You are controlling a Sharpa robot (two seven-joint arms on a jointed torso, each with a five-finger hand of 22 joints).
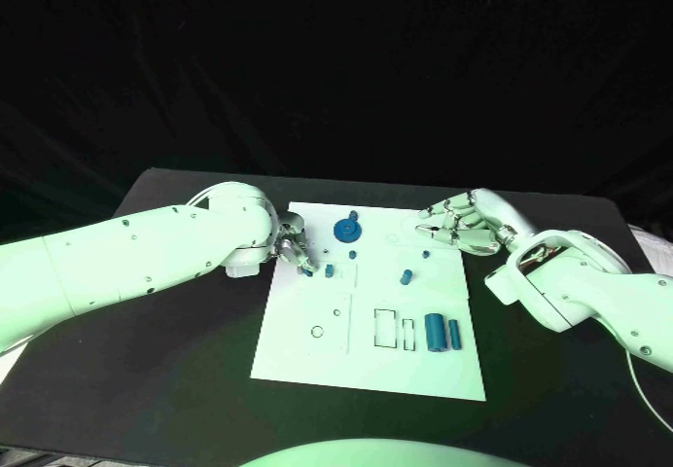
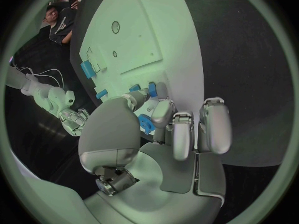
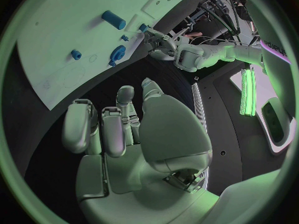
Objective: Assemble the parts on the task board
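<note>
The white task board point(image 1: 365, 365) lies mid-table. A round blue toothed part point(image 1: 346, 230) sits near its far edge, and shows past my left fingertips point(image 2: 146, 123). Two small blue parts point(image 1: 306, 271) point(image 1: 330, 271) stand close to my left hand point(image 1: 291, 245), which is at the board's left edge, closed on a small blue part. Another small part point(image 1: 406, 276) stands toward the middle. Two blue cylinders point(image 1: 444, 332) lie near the right edge. My right hand point(image 1: 456, 222) hangs over the far right corner, its fingers loosely bent and holding nothing. From the right wrist I see the toothed part point(image 3: 117, 51) and a cylinder point(image 3: 114, 20).
The black table point(image 1: 168, 341) surrounds the board on all sides. Outlined slots and a small hole point(image 1: 317, 331) mark the board's near half. My left arm point(image 1: 126, 263) lies across the table's left side, my right arm point(image 1: 589, 292) across its right.
</note>
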